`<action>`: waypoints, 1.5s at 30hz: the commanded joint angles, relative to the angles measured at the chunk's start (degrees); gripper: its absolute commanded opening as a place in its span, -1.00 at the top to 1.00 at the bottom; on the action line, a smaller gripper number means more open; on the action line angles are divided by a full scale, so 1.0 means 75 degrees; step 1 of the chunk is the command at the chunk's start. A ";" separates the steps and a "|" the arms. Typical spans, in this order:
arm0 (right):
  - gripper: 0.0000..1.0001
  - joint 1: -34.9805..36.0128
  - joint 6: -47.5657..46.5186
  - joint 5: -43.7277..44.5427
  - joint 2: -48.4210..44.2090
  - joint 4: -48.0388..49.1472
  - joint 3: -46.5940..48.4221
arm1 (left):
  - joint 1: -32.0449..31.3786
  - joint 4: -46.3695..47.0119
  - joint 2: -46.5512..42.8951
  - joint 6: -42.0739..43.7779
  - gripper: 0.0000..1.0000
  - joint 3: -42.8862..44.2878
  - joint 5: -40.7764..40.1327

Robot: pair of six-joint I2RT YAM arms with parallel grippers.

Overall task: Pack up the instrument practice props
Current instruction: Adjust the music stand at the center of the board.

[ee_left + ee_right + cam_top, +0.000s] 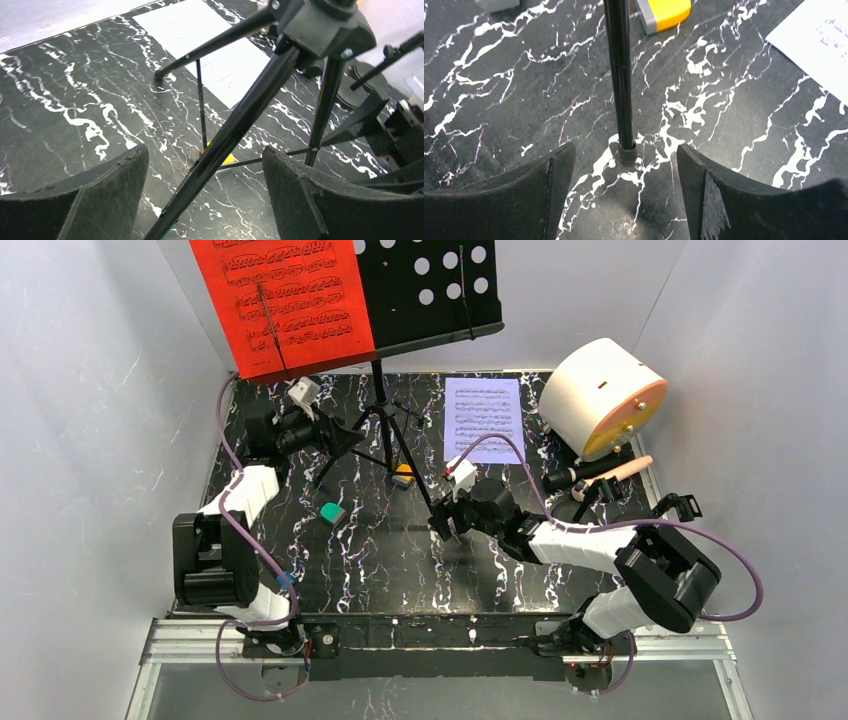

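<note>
**Overhead and wrist cameras on the tripod music rack.** The top external camera looked down from above and behind the arm bases (285, 638). It took in the whole marbled table (380, 570), with the tripod music rack (378, 425) at the far middle.

The left wrist camera sat low and very near the rack's leg hub (325, 27). It faced across the legs toward the white music sheet (210, 45) beyond the rack, and one leg crossed between the spread fingers of the left gripper (205, 162).

The right wrist camera pointed steeply down, close on a rack leg's foot (626, 152), which stood between the parted fingers of the right gripper (626, 165).

All three views shared the rack's legs, the white sheet and the yellow block (403, 476) beside them.
</note>
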 commanded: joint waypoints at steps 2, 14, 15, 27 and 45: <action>-0.58 0.0089 -0.0432 -0.0091 0.0355 0.1250 -0.0180 | -0.0181 0.0231 0.0214 0.1209 -0.56 0.0205 0.0891; 0.26 0.0112 -0.1797 -0.0476 0.1559 0.1514 0.0340 | -0.0522 -0.1177 -0.0027 0.2912 0.10 0.0300 0.0512; 0.37 0.0113 -0.1968 -0.0477 0.1602 0.1483 0.0389 | -0.0530 -0.1187 -0.0091 0.2998 0.18 0.0260 0.0455; 0.97 -0.0340 -0.3564 -0.1424 0.2680 0.0608 0.1530 | -0.0821 -0.1636 -0.2014 0.3032 1.00 -0.1043 -0.1833; 0.71 -0.1050 -0.4354 -0.1336 0.3734 0.0017 0.2621 | -0.1509 -0.0587 -0.2319 0.0648 0.93 -0.2269 -0.3642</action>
